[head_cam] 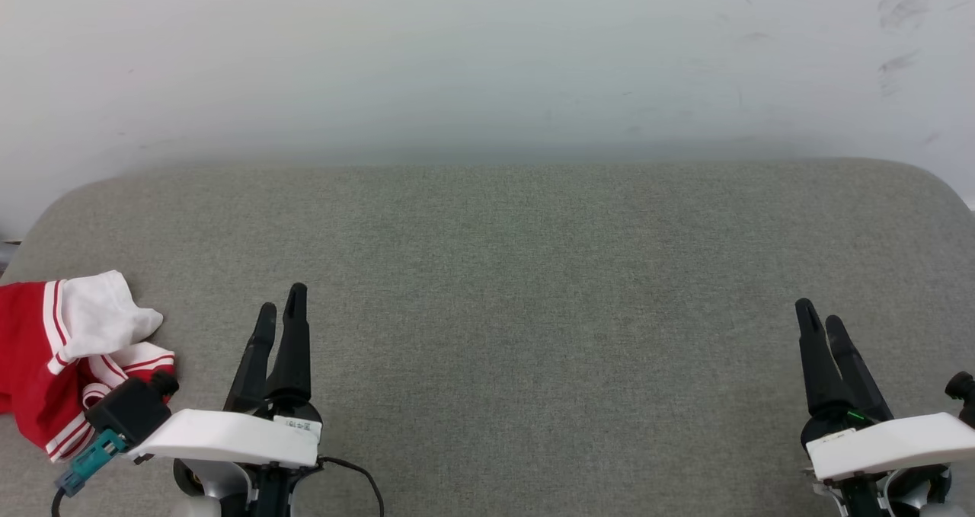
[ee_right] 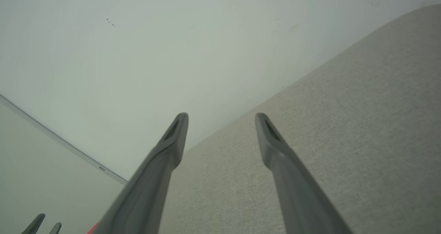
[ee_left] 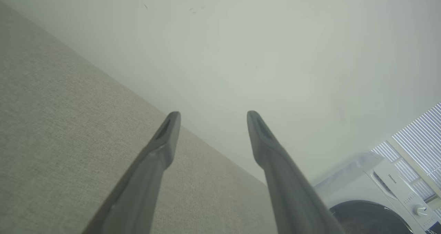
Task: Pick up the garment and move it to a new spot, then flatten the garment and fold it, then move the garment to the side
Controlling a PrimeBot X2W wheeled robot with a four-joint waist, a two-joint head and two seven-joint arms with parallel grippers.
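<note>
The left gripper (head_cam: 282,300) and right gripper (head_cam: 817,313) are wide open, empty; the garment (head_cam: 53,349) lies crumpled beside the left one on the cushion (head_cam: 533,288) (the left wrist view adds a washing machine (ee_left: 375,199)).

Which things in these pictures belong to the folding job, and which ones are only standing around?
For the job:
- garment, crumpled at the left edge of the grey cushion
- left hand, open, empty
- right hand, open, empty

Just around:
- washing machine
- window blinds
- white wall

Red garment (head_cam: 34,380) with white sleeve, striped trim; grey cushion (head_cam: 533,273).
</note>
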